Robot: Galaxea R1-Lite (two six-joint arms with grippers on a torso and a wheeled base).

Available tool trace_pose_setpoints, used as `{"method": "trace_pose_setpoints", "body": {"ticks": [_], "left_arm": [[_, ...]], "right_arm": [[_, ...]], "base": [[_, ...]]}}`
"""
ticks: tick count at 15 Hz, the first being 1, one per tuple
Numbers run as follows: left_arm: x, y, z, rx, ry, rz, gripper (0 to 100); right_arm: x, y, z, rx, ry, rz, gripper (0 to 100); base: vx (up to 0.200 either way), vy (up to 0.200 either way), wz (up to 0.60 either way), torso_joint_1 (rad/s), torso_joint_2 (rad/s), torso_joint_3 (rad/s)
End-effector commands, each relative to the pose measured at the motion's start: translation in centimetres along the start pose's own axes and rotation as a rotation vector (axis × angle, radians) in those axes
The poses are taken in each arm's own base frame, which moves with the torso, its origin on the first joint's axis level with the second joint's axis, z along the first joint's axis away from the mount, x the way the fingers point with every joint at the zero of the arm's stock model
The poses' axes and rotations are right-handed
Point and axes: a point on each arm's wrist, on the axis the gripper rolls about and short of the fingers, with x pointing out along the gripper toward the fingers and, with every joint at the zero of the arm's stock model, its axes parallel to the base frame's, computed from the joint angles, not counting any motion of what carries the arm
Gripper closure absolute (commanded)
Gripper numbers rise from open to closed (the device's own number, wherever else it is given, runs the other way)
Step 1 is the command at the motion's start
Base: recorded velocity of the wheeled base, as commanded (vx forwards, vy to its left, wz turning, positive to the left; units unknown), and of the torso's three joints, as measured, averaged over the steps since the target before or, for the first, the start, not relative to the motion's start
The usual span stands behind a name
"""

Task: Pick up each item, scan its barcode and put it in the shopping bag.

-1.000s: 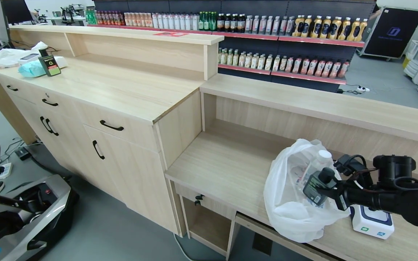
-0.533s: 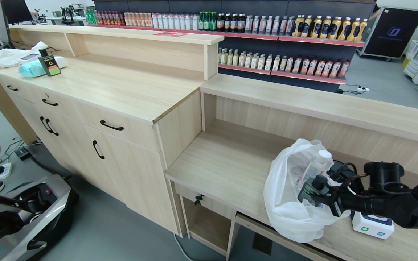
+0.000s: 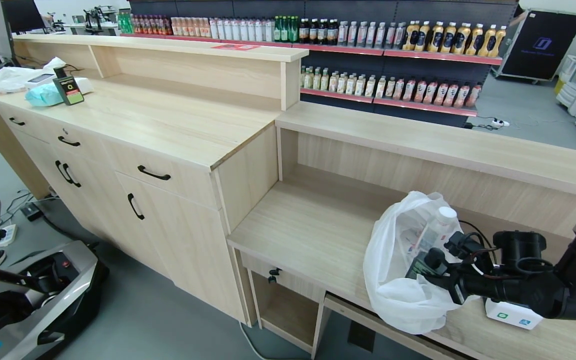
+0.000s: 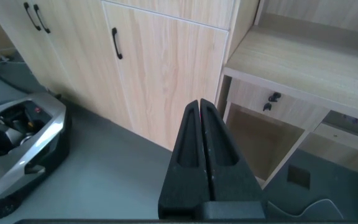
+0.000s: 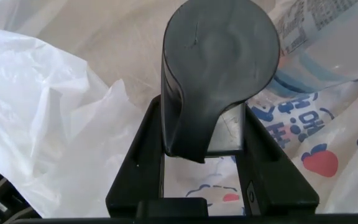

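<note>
Right hand (image 5: 204, 149): clamped on dark container with rounded grey cap (image 5: 219, 56), inside mouth of white plastic shopping bag (image 3: 393, 260). Clear white-capped bottle (image 3: 435, 230): already bagged, just beyond hand. Left hand (image 4: 202, 134): fingers together, empty. Outstanding, by judgement: release of container.

We see the right gripper (image 3: 430, 267) clamping a dark item (image 3: 414, 270) in the shopping bag (image 3: 393, 295) mouth, bottle (image 3: 435, 230) just beyond it.

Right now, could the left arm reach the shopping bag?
Probably not. The left claw hangs low by the cabinet door, well away from the shopping bag on the counter, where the right claw holds a dark container.
</note>
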Motion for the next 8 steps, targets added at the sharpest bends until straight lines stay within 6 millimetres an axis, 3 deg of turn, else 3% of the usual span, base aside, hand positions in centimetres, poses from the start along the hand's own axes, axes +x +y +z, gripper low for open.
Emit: {"method": "trace_pose_setpoints", "body": {"ticks": [1,8], "left_arm": [[0.0,0.0,0.0,0.0,0.0,0.001,100],[0.0,0.0,0.0,0.0,0.0,0.001,100]], "right_arm": [[0.24,-0.11,-0.51,-0.002,0.009,0.001,100],[0.1,-0.32,-1.39,-0.003,0.035,0.001,100]], "base": [[0.0,0.0,0.0,0.0,0.0,0.0],[0.0,0.0,0.0,0.0,0.0,0.0]]}}
